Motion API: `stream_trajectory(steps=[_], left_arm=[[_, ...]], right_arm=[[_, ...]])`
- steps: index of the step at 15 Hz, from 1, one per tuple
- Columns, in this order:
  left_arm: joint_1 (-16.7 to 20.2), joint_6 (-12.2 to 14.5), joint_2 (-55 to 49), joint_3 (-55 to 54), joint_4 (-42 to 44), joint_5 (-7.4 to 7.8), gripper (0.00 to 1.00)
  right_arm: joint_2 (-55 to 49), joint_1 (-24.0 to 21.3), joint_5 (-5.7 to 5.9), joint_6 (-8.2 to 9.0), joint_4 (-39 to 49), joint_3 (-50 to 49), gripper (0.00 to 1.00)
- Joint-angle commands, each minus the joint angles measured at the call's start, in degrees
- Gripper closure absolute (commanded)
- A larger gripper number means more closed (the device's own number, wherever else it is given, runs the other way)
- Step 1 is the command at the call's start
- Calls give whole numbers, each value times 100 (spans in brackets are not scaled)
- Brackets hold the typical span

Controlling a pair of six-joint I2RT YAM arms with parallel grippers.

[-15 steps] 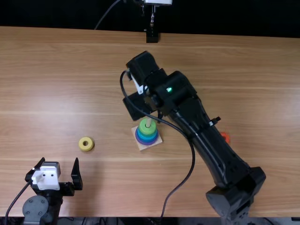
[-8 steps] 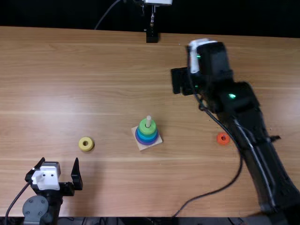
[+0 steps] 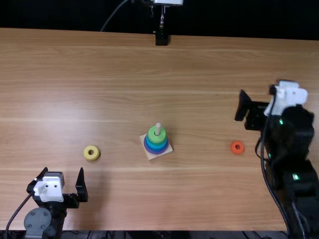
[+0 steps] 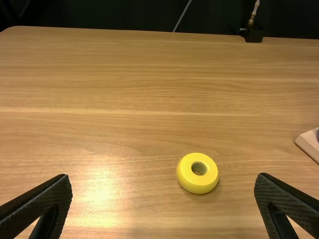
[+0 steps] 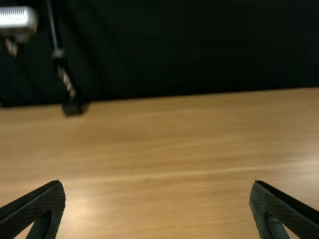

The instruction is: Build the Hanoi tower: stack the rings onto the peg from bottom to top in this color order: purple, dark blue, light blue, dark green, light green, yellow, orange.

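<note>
In the top view, the wooden peg (image 3: 158, 128) stands mid-table on its square base (image 3: 151, 156), bearing stacked purple, blue and green rings (image 3: 156, 139), light green uppermost. Left of it lies the yellow ring (image 3: 91, 153); the orange ring (image 3: 237, 147) lies to the right. My left gripper (image 3: 62, 180) is open at the lower left, nearer the front edge than the yellow ring. Above the table at the right, my right gripper (image 3: 259, 94) stands open. The left wrist view has the yellow ring (image 4: 198, 173) beyond my open left gripper (image 4: 163, 185). Nothing is between the right gripper's (image 5: 157, 189) fingers.
A black stand (image 3: 161, 38) is at the table's far edge. A corner of the peg's base (image 4: 310, 143) appears in the left wrist view. The right arm's cable hangs beside that arm.
The right arm has swung from above the peg out to the right, uncovering the stack and the orange ring. The left arm and the rings have stayed put.
</note>
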Motion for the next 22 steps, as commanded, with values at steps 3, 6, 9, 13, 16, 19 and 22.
stream_trajectory(steps=[3,6,9,13,16,19,22], left_arm=[[24,28,-67,-633,-446,43,0],[24,28,-67,-633,-446,43,0],[24,28,-67,-633,-446,43,0],[24,28,-67,-633,-446,43,0],[24,28,-67,-633,-446,43,0],[24,28,-67,-633,-446,43,0],[24,28,-67,-633,-446,43,0]], right_arm=[[-1613,-400,-27,18,314,-1373,0],[-3134,-435,-37,-45,1063,-2779,0],[-4470,-418,-37,-45,1664,-3965,0],[-5410,-427,-37,-66,1632,-4941,0],[-5779,-427,-37,-66,1601,-5345,0],[-6263,-435,-174,-45,1495,-5653,0],[-6368,-400,-364,-66,282,-5662,0]])
